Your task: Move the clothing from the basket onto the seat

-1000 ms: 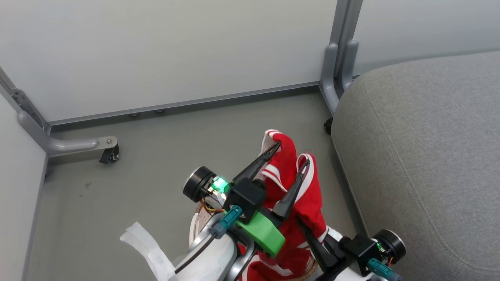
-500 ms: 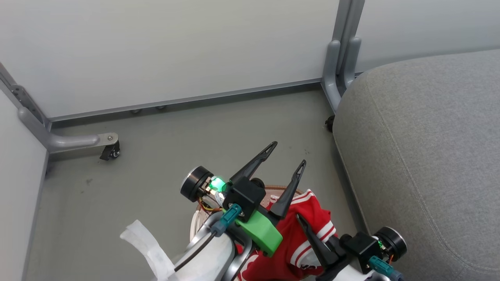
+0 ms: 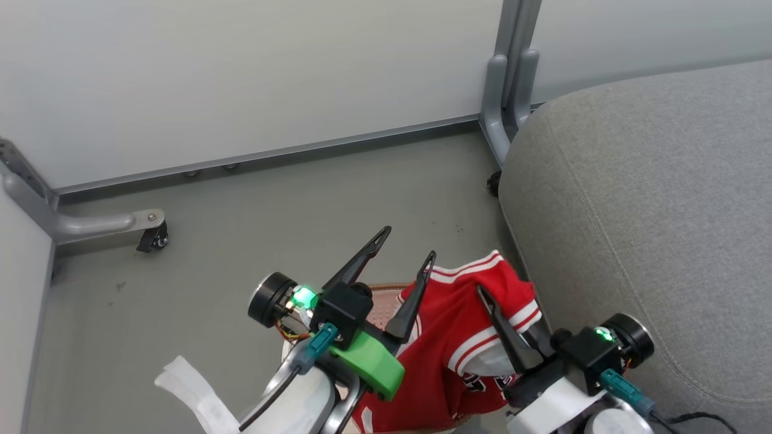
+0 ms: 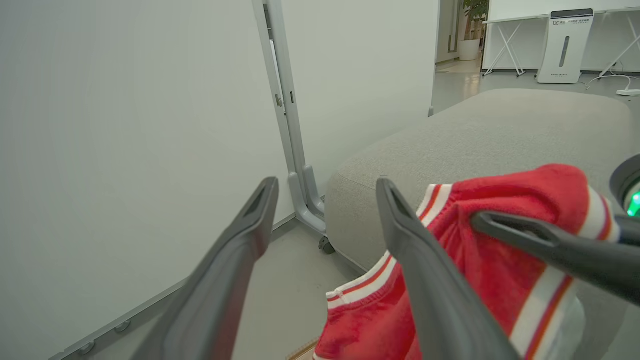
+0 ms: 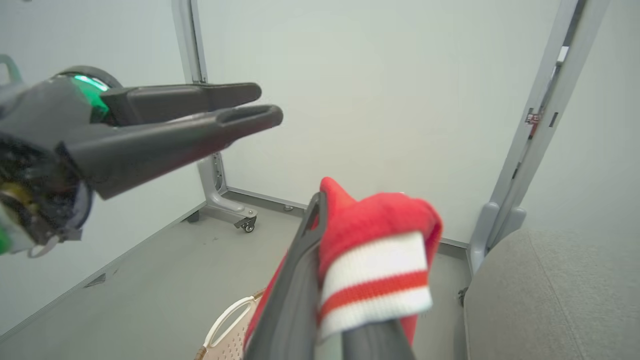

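My right gripper (image 3: 496, 299) is pinched on the clothing (image 3: 458, 343). A striped cuff is bunched over its fingers, and the red cloth hangs down over the basket (image 3: 386, 296), hiding most of it. My left gripper (image 3: 409, 242) stands spread and empty just left of the cloth, its near finger crossing the hem. The seat (image 3: 651, 211) rises close on the right, its rounded edge beside the cloth. Ahead lie grey floor (image 3: 271, 205), a partition post (image 3: 509, 78) and a caster foot (image 3: 151, 238) far left.
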